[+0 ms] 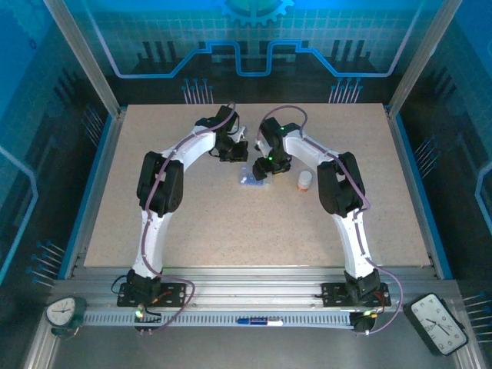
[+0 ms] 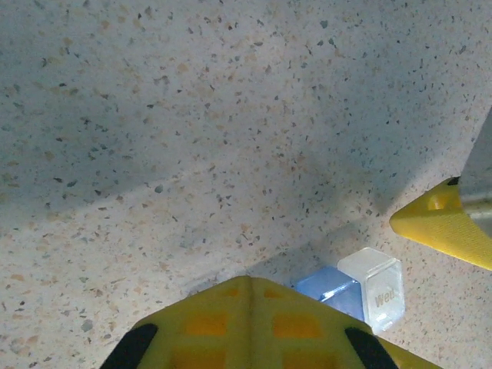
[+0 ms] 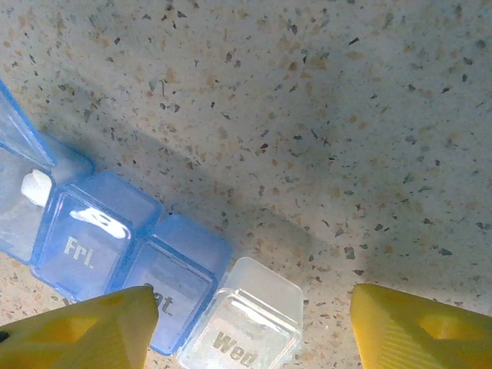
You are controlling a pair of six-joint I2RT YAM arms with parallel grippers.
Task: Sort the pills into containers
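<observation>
My left claw (image 2: 245,281) is closed, its two yellow fingers (image 2: 207,323) pressed together with nothing between them. It hangs low over the speckled worktop (image 2: 192,115), just beside the end of the pill box (image 2: 350,296). From there I see one blue compartment (image 2: 332,290) and, touching it, a clear one (image 2: 378,296) marked "Wed".

My right claw (image 3: 252,307) is open. Its yellow fingers (image 3: 84,330) stand wide apart and grip nothing. It hovers over the same end of the box, with the clear "Wed" compartment (image 3: 246,323) below the gap and bare worktop showing between that compartment and my right-hand finger. Next along the row are the blue compartments marked "Sat" (image 3: 173,280) and "Fri" (image 3: 84,246), both with lids down. Beyond "Fri" a lid (image 3: 19,138) stands up, and a small white pill (image 3: 36,187) lies in that open compartment.

From above, the box lies near the middle of the worktop, between my two claws. A small orange bottle (image 1: 305,181) with a white cap stands upright to its right, near it but apart.
</observation>
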